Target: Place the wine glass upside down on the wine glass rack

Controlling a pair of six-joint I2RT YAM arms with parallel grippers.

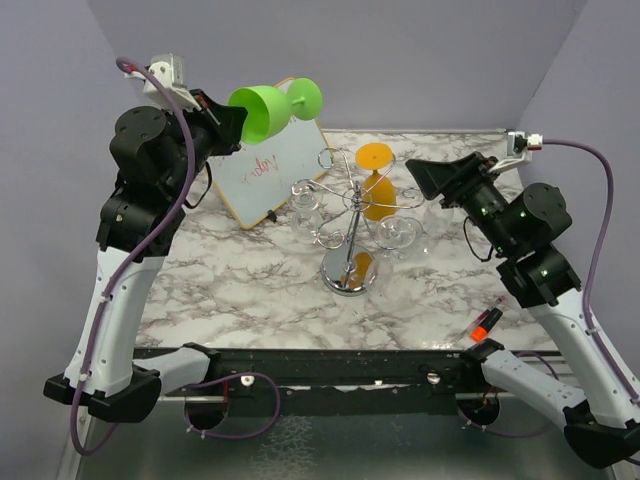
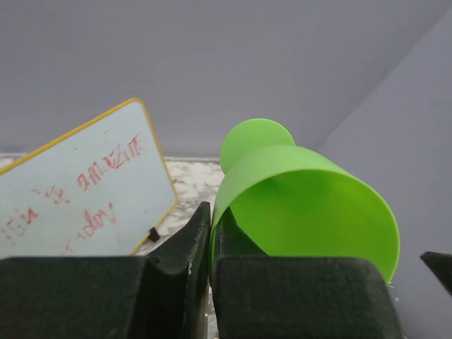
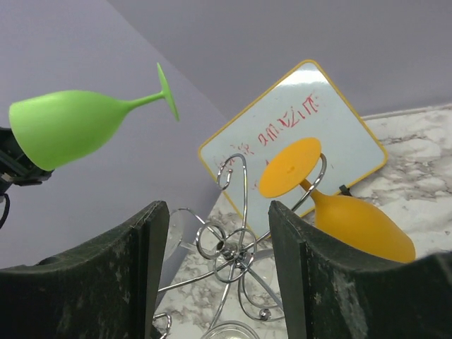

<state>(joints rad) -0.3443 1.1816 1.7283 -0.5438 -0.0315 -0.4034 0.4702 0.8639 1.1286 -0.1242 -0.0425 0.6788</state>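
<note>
Green wine glass (image 1: 268, 108) sideways, rim pinched in left end effector (image 2: 210, 236).

Stem of the green wine glass (image 2: 311, 212) hidden behind its bowl at my left wrist, whiteboard (image 2: 70, 191) cut by the left edge, its red writing unreadable, orange glass (image 3: 360, 222) bowl partly behind my right fingers (image 3: 332, 282).

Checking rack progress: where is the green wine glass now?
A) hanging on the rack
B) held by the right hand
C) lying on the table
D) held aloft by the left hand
D: the left hand pinches the green wine glass by its rim, raised clear of the wine glass rack.
</note>
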